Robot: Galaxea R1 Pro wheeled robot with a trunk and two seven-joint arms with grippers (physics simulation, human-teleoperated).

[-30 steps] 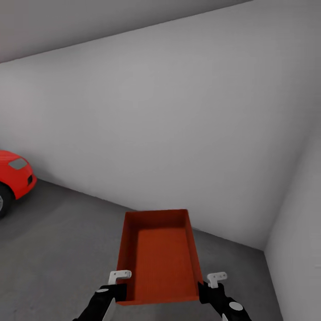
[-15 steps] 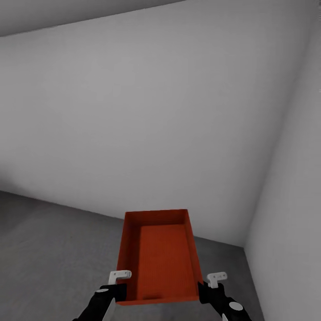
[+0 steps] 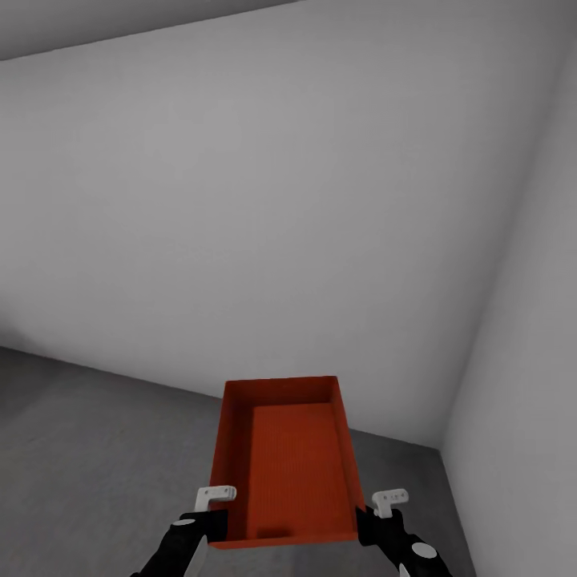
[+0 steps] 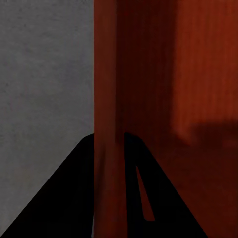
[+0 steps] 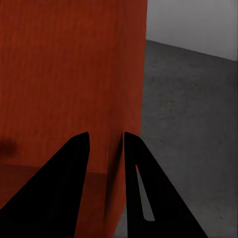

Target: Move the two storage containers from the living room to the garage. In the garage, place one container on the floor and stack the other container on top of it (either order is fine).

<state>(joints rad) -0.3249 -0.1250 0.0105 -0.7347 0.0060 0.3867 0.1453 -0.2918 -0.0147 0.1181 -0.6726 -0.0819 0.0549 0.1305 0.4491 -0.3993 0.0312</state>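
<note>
One orange-red open-top storage container [image 3: 287, 461] is held in the air in front of me, above the dark grey concrete floor [image 3: 96, 449] of the garage. My left gripper [image 3: 215, 521] is shut on its left side wall near the front corner, and my right gripper [image 3: 370, 521] is shut on the right side wall. In the left wrist view, black fingers [image 4: 74, 198] straddle the thin container wall [image 4: 106, 99]. The right wrist view shows the same pinch on the container wall [image 5: 131, 74]. The container's inside is empty.
A plain white wall [image 3: 264, 224] stands ahead and a second white wall [image 3: 529, 361] closes the right side, meeting in a corner at the lower right. Open concrete floor spreads to the left under the container.
The view swung to the right between the earliest frame and half a second ago: the red car left the picture and the right wall corner came closer. Since then it barely shifted. The container stays held.
</note>
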